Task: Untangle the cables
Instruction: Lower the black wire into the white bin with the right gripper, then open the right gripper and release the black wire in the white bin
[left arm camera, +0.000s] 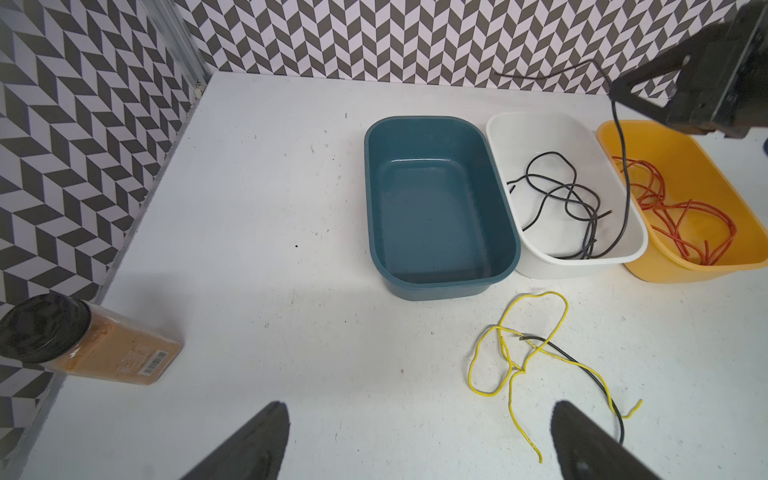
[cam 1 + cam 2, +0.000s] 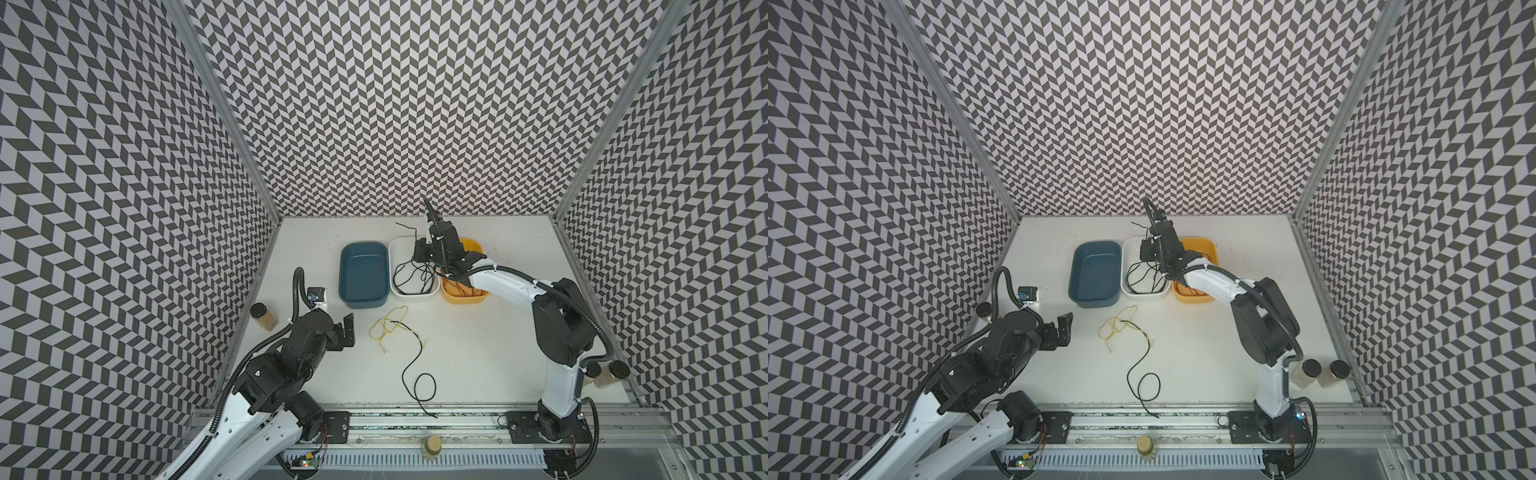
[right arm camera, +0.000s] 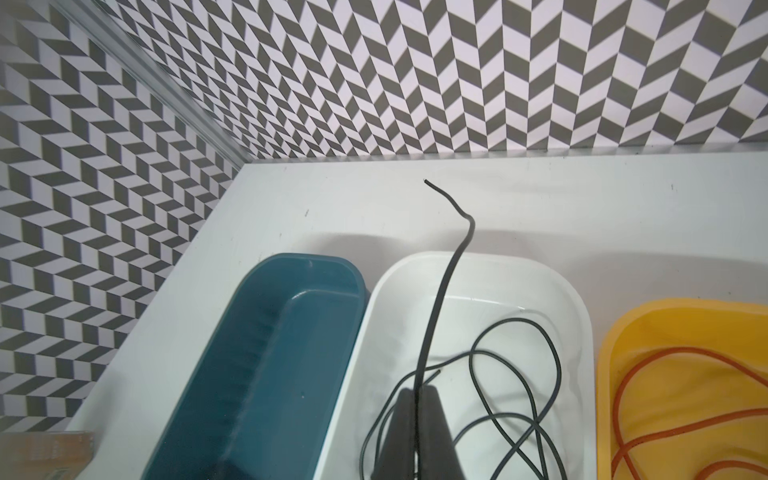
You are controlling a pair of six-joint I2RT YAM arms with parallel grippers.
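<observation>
My right gripper is shut on a black cable above the white tray. The cable's free end sticks up past the tray's far rim, and its rest hangs into the tray among other black cables. Both top views show this gripper over the white tray. Orange-red cables lie in the yellow tray. On the table a yellow cable is crossed by another black cable. My left gripper is open and empty, left of that tangle.
An empty blue tray stands left of the white one. A spice jar stands by the left wall. Two jars stand at the front right, and another on the front rail.
</observation>
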